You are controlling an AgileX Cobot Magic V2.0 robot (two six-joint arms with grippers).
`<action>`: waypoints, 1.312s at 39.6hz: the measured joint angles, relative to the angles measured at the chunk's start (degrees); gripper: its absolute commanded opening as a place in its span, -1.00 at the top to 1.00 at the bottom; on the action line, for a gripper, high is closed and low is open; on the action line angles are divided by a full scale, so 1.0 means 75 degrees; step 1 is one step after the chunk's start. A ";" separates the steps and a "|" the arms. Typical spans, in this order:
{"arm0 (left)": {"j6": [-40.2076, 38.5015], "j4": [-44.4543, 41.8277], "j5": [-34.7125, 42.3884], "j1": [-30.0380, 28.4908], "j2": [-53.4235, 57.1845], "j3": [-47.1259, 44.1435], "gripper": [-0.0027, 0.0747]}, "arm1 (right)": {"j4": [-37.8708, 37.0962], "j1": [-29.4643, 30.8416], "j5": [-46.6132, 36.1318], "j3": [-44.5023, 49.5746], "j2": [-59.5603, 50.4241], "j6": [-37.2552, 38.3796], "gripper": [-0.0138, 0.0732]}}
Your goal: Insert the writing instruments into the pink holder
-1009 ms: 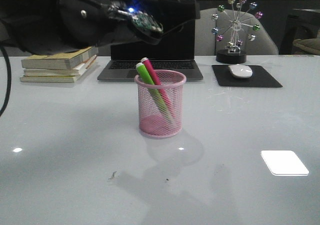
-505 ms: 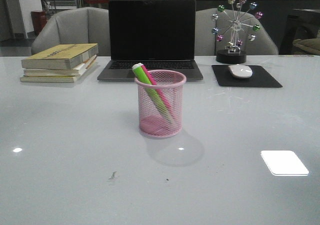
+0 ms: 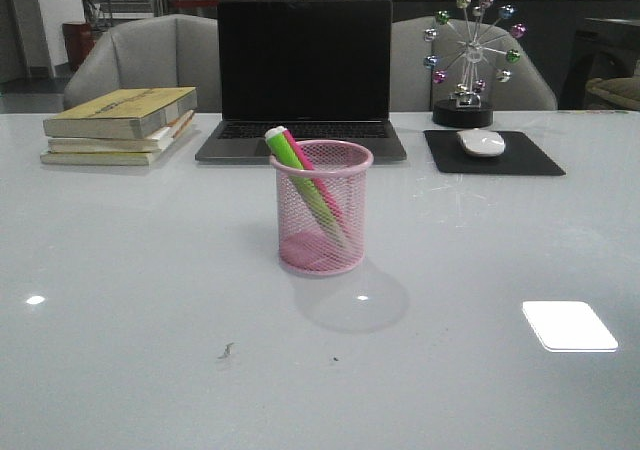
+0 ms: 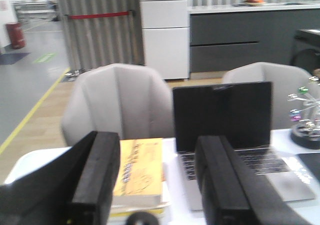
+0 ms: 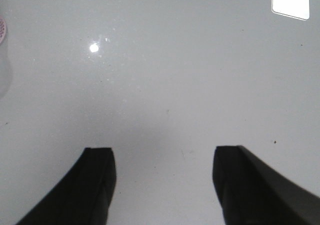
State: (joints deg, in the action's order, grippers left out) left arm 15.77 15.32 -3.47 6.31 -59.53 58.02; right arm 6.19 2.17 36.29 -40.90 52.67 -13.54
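Both highlighters in pink mesh holder (image 3: 321, 208) at table centre: green highlighter (image 3: 300, 175) and pink highlighter (image 3: 318, 183) lean left, caps above rim. Task looks finished; judgement: keep arms clear, no nudging cup.

Right gripper (image 5: 162, 177) spread, empty, over bare table (image 3: 130, 300). Left gripper (image 4: 157, 177) spread, empty, raised, facing laptop.

Beyond: book stack (image 3: 120, 125), laptop (image 3: 303, 80), mouse (image 3: 481, 142) on black pad, ball-wheel ornament (image 3: 470, 60). Nothing obstructs.
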 measured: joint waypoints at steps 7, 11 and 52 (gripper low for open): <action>0.0000 -0.0018 -0.0135 -0.0574 0.0807 -0.1235 -0.11 | 0.0000 0.0000 -0.0013 0.0000 0.0000 0.0000 -0.53; 0.0000 -0.0018 -0.0184 -0.0608 0.1259 -0.1952 -0.11 | 0.0000 0.0000 -0.0013 0.0000 0.0000 0.0000 -0.53; 0.0013 -0.0018 -0.0667 -0.0608 0.3000 -0.3693 -0.11 | 0.1166 0.0000 -0.0013 0.0000 0.0000 0.0000 0.45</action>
State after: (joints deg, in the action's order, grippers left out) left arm 15.87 15.18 -8.47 1.75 -37.03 30.32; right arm 14.94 2.17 36.19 -40.90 52.67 -13.54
